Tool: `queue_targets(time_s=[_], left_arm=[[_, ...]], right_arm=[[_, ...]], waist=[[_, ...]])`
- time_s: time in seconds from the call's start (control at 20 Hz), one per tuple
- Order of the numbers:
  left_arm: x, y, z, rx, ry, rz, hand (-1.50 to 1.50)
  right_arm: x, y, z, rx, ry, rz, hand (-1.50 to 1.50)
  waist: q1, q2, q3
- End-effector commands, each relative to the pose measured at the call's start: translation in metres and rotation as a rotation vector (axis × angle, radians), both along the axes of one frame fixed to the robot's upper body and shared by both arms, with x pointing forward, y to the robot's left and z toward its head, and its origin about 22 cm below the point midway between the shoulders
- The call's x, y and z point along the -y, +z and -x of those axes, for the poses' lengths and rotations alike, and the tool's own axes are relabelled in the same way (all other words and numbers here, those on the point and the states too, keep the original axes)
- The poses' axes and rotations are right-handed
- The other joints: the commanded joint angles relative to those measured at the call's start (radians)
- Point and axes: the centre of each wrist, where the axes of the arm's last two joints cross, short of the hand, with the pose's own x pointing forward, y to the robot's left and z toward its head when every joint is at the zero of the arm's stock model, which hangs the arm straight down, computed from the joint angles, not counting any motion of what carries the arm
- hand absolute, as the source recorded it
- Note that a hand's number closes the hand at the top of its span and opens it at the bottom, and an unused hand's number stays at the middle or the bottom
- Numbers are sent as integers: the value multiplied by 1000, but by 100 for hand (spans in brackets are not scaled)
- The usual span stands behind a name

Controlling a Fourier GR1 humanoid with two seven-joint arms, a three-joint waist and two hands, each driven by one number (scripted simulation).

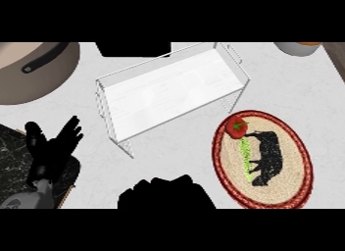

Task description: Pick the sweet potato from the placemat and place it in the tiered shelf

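Pan point(16, 83): large, beige, black-handled, sat at upper left.
Bowl point(297, 48): pale, stood at upper right, cut by the edge.
Board point(5, 157): black, white-veined, lay at far left.

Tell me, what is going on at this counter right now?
A small red round vegetable with a green top lies untouched on the oval woven red-rimmed placemat, at its upper end. The white wire tiered shelf stands to the mat's upper left. The robot's right hand is at the view's bottom centre, apart from the vegetable. Its left hand rests open at the left, fingers up.
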Motion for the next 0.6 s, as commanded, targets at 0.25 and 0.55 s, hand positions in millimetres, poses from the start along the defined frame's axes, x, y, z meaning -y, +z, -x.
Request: queue_targets(time_s=[0.25,0.55], left_arm=[[7,-13,12,5,0,-2,0],[1,2,1,-2,-1,1,0]], right_arm=[[30,95,-12,77,-119,-97,150],[28,145,-53,56,-169,-178,150]], waist=[[6,2,-1],[4,1,0]])
